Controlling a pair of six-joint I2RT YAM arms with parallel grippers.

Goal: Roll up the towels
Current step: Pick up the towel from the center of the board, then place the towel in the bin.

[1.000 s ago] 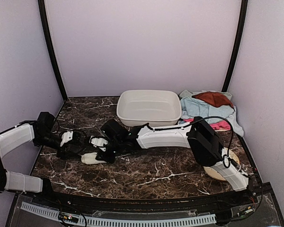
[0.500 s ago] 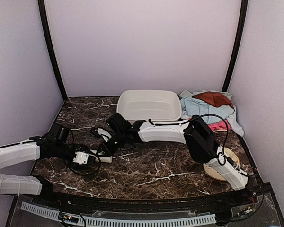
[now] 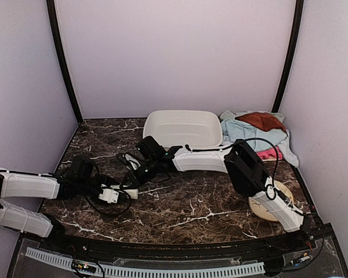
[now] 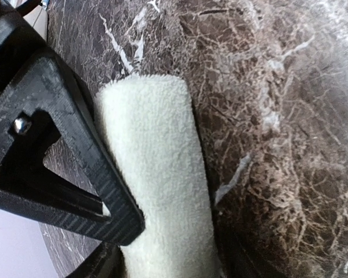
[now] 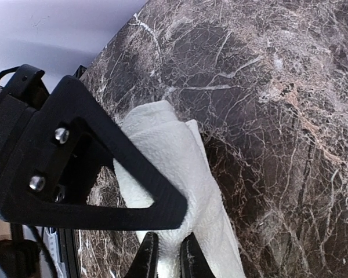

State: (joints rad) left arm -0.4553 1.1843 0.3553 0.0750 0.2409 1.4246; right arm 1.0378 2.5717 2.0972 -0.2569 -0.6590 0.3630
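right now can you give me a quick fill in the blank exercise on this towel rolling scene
1. The cream-white towel between the left gripper's jaws is already ____ into a tube.
2. The white plastic basin at the back of the marble table holds ____.
3. On top of the pile of towels in the far right corner lies a ____ coloured one.

Missing words: rolled; nothing; rust-brown

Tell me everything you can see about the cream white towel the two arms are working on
The cream white towel is soft terry cloth, wound into a tight, narrow roll lying flat on the dark marble table, left of center. The left gripper straddles it, one finger pressed along its side. The right gripper pinches a fold at the other end, jaws nearly shut. That end looks looser, with layers showing. No blue mark is visible.
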